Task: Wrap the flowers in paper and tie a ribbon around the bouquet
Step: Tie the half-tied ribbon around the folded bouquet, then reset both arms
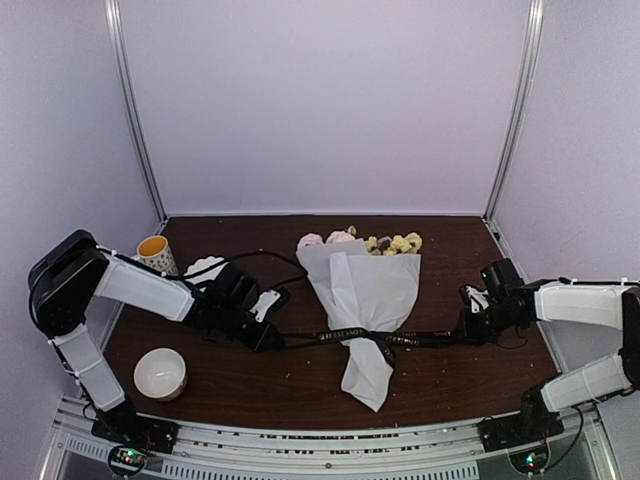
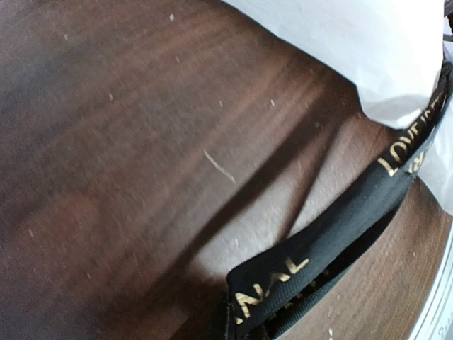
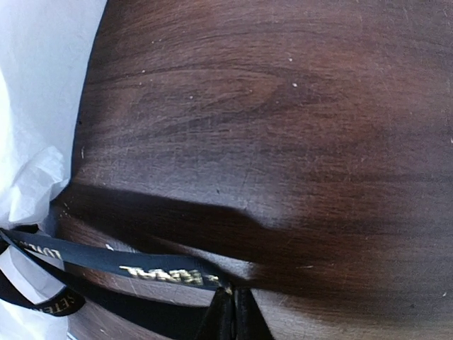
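Top external: left claw (image 1: 271,342), right claw (image 1: 462,335) each grasp ribbon (image 1: 338,335); wrists reveal lettering (image 2: 272,282).

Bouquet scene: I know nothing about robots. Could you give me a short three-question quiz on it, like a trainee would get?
1. True or false: the ribbon crosses the bouquet at its narrower part, below the blooms.
2. What do the left end effector and the right end effector each grip?
A. a stretch of ribbon
B. a flower stem
C. a bowl
3. Fill in: the blooms point toward the ___ edge of the table, as seen from the arms' bases.

Key: 1 true; 2 A; 3 far.
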